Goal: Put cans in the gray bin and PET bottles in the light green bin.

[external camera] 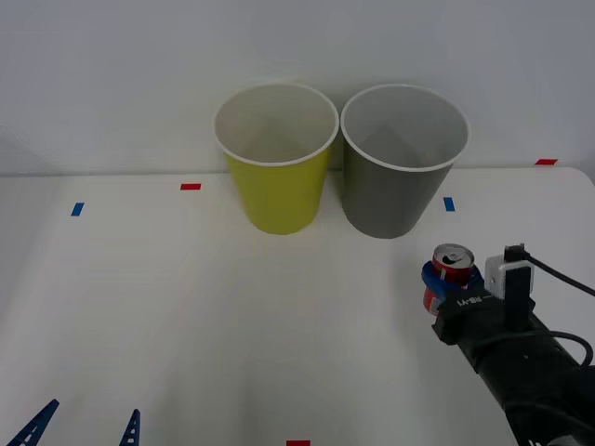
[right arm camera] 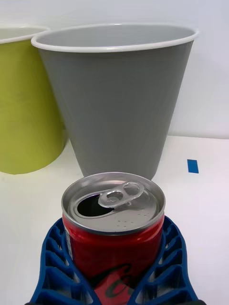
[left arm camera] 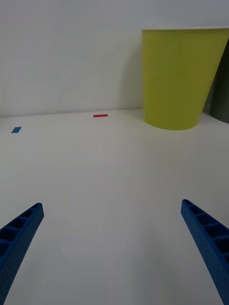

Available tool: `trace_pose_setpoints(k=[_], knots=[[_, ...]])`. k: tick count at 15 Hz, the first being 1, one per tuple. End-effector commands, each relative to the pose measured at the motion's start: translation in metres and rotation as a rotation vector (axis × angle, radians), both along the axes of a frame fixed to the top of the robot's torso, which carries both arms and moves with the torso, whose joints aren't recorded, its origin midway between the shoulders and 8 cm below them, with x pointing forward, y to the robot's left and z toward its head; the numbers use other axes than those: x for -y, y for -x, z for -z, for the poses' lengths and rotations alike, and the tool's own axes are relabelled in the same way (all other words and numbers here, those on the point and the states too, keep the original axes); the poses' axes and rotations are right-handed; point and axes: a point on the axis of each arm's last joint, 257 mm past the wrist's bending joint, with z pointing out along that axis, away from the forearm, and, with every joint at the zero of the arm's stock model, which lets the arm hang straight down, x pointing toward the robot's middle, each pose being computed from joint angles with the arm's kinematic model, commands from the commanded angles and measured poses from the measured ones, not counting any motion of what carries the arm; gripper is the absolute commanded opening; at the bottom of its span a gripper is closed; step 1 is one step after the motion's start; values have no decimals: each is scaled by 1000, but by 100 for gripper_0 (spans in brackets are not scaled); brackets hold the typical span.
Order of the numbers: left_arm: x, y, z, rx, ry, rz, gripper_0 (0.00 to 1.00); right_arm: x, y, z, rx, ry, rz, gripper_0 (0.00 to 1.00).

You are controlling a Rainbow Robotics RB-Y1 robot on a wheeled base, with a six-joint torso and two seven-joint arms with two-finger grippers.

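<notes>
while this list is taken, my two arms stand as follows.

right gripper (external camera: 453,285): blue ribbed fingers closed around the small red drink can with a silver top and pull tab (right arm camera: 113,224), one finger at each side of its body.
can, position: upright in my grasp, near the table's right front; whether it is lifted off the surface i cannot tell.
can, long axis: vertical, opened mouth up.
key relation: tall dark gray tapered round bin with white rim (external camera: 404,163) lies straight ahead of the held can, near, its rim well above the can top.
coming move, my judgement: raise the can above the white rim, then carry it forward over the pale inside and release.
neighbour: tall yellow-green tapered round bin with white rim (external camera: 276,158), just beside the gray one on its left; wrong target for a can.
obstacles: none between can and gray bin; the bin's own wall is the thing to clear.
left gripper (left arm camera: 114,248): fingers wide apart, holding nothing, parked low at the table's left front, farther from the can.
markers: red and blue tape squares on the white table (external camera: 186,316).
</notes>
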Motion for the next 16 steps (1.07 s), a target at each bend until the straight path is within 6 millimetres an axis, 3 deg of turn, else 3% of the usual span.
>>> trace_pose_setpoints(k=[1, 9, 16], knots=[[0, 0, 0, 0, 0, 0, 100, 8, 10, -47, -50, -26, 23, 0], [0, 0, 0, 0, 0, 0, 100, 5, -16, -112, -26, 27, 33, 0], [0, 0, 0, 0, 0, 0, 100, -42, -39, -177, 78, -40, -91, 0]])
